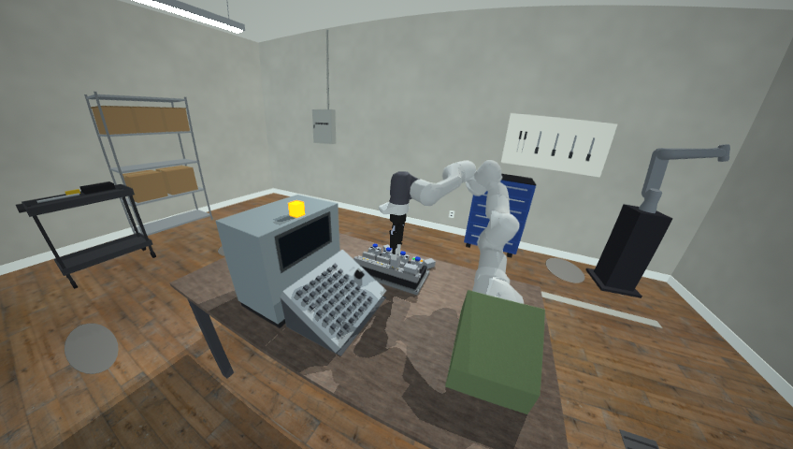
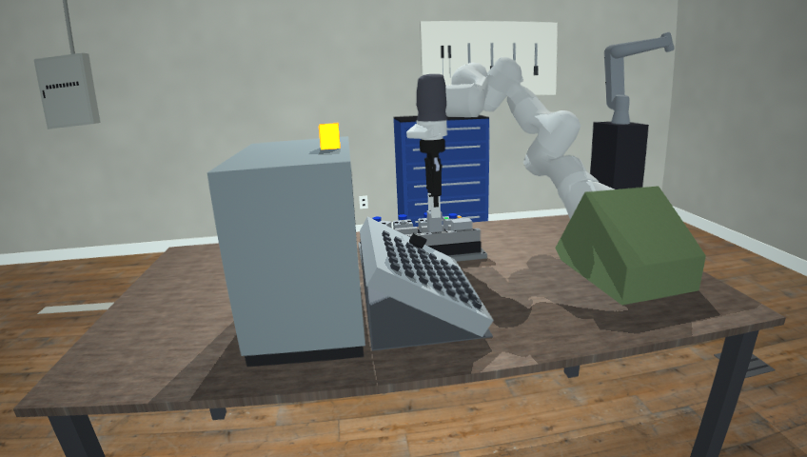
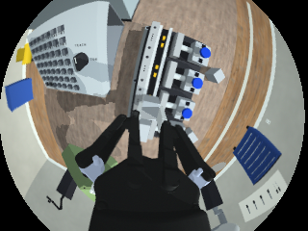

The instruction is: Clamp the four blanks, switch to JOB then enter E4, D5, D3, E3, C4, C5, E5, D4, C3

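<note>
1. Lettering. On the keypad [image 1: 320, 333] [image 2: 419, 323] [image 3: 98, 43], "TEACH" is legible beside the knob [image 1: 358, 274] [image 2: 418, 240] [image 3: 81, 61]; the second word is blurred and the key names are too small to read.
2. Cabinet [image 1: 255, 255] [image 2: 288, 254]. It stands toward the desk's [image 1: 434, 311] [image 2: 169, 317] [image 3: 84, 111] near edge in the exterior view, its amber lamp [image 1: 296, 209] [image 2: 329, 136] lit.
3. Vises [image 1: 397, 280] [image 2: 460, 248] [image 3: 146, 58]. The row lies toward the desk's far edge; blue-capped valves [image 1: 402, 253] [image 2: 403, 216] [image 3: 196, 83] line it. Green and orange spots show near its right end in the exterior view.
4. Claw [image 1: 396, 250] [image 2: 433, 209] [image 3: 149, 109]. Pointing down, its fingers are partly closed about a grey blank [image 1: 396, 259] [image 2: 434, 222] [image 3: 149, 108] at the vises; exact seating on the rails cannot be told.
5. Containers. Cartons [image 1: 147, 121] fill two levels of the shelf [image 1: 197, 155]; their contents are hidden. The chest's [image 2: 442, 149] [image 3: 255, 154] drawers are shut.
6. Green block [image 1: 500, 350] [image 2: 651, 243] [image 3: 74, 154]. It occupies the desk's right end, near the near right corner, in the exterior view.
</note>
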Robot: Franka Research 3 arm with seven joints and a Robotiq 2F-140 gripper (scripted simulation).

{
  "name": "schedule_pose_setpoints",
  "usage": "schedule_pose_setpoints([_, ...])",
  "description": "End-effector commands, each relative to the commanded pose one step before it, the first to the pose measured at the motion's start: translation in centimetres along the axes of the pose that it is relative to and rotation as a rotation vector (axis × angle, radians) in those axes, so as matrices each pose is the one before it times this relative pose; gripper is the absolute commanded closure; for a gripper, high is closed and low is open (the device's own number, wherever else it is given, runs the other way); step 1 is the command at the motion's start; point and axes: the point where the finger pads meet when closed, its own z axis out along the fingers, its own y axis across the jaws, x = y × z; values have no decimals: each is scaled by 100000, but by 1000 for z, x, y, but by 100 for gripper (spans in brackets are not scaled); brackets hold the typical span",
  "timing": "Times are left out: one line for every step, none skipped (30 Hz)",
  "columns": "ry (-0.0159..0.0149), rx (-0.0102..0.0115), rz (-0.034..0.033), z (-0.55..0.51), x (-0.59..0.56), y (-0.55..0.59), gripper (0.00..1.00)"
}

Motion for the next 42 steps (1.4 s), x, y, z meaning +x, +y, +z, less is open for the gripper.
schedule_pose_setpoints([511,85,624,-78,265,-6,100])
schedule_pose_setpoints([0,0,4,-2,3,1,100])
schedule_pose_setpoints([0,0,4,-2,3,1,100])
schedule_pose_setpoints([0,0,4,-1,2,1,100])
schedule_pose_setpoints([0,0,4,-1,2,1,100])
schedule_pose_setpoints([0,0,4,-1,2,0,100])
schedule_pose_setpoints([0,0,0,0,0,0,100])
schedule_pose_setpoints([0,0,0,0,0,0,100])
schedule_pose_setpoints([0,0,3,-1,2,0,100])
schedule_pose_setpoints([0,0,3,-1,2,0,100])
schedule_pose_setpoints([0,0,3,-1,2,0,100])
schedule_pose_setpoints([0,0,3,-1,2,0,100])
schedule_pose_setpoints([0,0,2,-1,1,0,100])
schedule_pose_setpoints([0,0,2,-1,1,0,100])
schedule_pose_setpoints([0,0,2,-1,1,0,100])
schedule_pose_setpoints([0,0,2,-1,1,0,100])
schedule_pose_setpoints([0,0,2,-1,1,0,100])
schedule_pose_setpoints([0,0,1,0,1,0,100])
schedule_pose_setpoints([0,0,1,0,1,0,100])
schedule_pose_setpoints([0,0,1,0,1,0,100])
schedule_pose_setpoints([0,0,1,0,0,0,100])
schedule_pose_setpoints([0,0,1,0,0,0,100])
schedule_pose_setpoints([0,0,0,0,0,0,100])
schedule_pose_setpoints([0,0,0,0,0,0,100])
schedule_pose_setpoints([0,0,0,0,0,0,100])
schedule_pose_setpoints([0,0,0,0,0,0,100])
schedule_pose_setpoints([0,0,0,0,0,0,100])
schedule_pose_setpoints([0,0,0,0,0,0,100])
schedule_pose_setpoints([0,0,0,0,0,0,100])
schedule_pose_setpoints([0,0,0,0,0,0,100])
schedule_pose_setpoints([0,0,0,0,0,0,100])
schedule_pose_setpoints([0,0,0,0,0,0,100])
schedule_pose_setpoints([0,0,0,0,0,0,100])
schedule_pose_setpoints([0,0,0,0,0,0,100])
schedule_pose_setpoints([0,0,0,0,0,0,100])
schedule_pose_setpoints([0,0,0,0,0,0,100])
schedule_pose_setpoints([0,0,0,0,0,0,100])
schedule_pose_setpoints([0,0,0,0,0,0,100])
schedule_pose_setpoints([0,0,0,0,0,0,100])
schedule_pose_setpoints([0,0,0,0,0,0,100])
schedule_pose_setpoints([0,0,0,0,0,0,100])
schedule_pose_setpoints([0,0,0,0,0,0,100])
